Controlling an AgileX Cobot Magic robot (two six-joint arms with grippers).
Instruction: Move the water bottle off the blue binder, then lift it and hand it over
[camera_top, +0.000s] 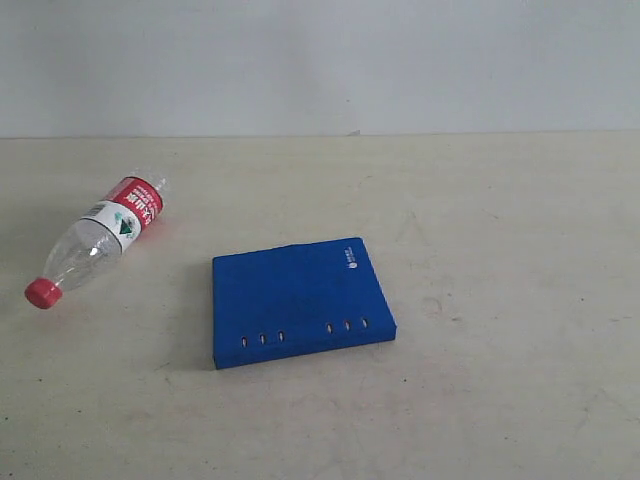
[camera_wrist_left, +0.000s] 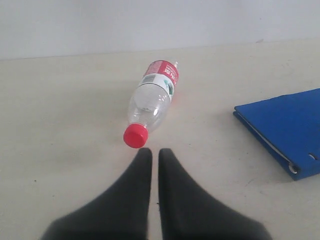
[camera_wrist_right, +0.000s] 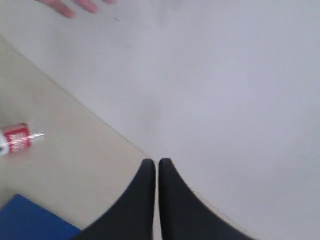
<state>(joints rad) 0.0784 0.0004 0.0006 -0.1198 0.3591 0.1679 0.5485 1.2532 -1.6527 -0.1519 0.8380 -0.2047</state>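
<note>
Clear water bottle (camera_top: 98, 238) — red cap — beside royal-blue binder (camera_top: 298, 298).

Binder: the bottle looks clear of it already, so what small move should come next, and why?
Probably open the left gripper and turn it toward the binder. The bottle lies on its side on the table, apart from the binder, so clearing looks done. The left gripper and the right gripper are both shut and empty, and the left wrist view shows the binder's edge.
</note>
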